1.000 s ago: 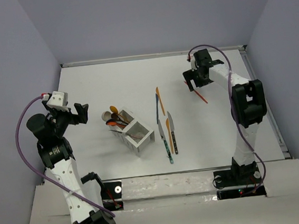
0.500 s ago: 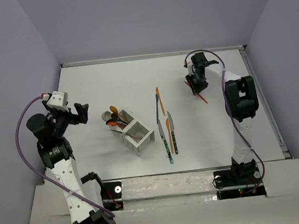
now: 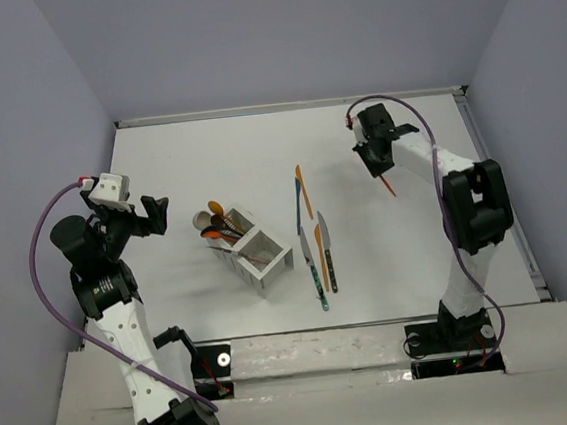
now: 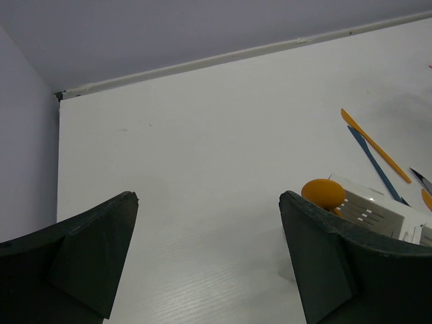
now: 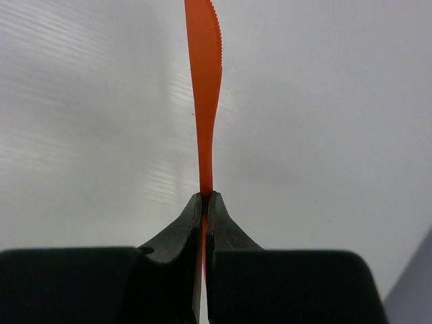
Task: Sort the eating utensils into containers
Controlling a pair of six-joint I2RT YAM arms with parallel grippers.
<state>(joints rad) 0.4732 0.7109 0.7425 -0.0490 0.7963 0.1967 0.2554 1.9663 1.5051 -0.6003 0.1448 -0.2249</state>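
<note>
My right gripper (image 5: 204, 197) is shut on the handle of a red-orange serrated knife (image 5: 204, 81), which points away over the table. From above, that gripper (image 3: 371, 159) is at the far right with the knife (image 3: 387, 183) sticking out below it. The white two-compartment container (image 3: 266, 267) stands left of centre. Its far compartment holds several spoons (image 3: 218, 225), and its near one holds a knife-like utensil. Loose utensils lie to its right: an orange knife (image 3: 304, 190), a blue one (image 3: 298, 203) and a teal-handled one (image 3: 315, 270). My left gripper (image 4: 209, 196) is open and empty, left of the container (image 4: 378, 210).
An orange spoon bowl (image 4: 322, 192) pokes above the container just beyond my left gripper's right finger. Another orange knife (image 3: 320, 244) and a dark grey knife (image 3: 327, 258) lie among the loose utensils. Walls enclose the table at the back and on both sides.
My right gripper went from open over the red-orange knife to shut on it, shifting slightly. The left arm and the other utensils have not moved.
</note>
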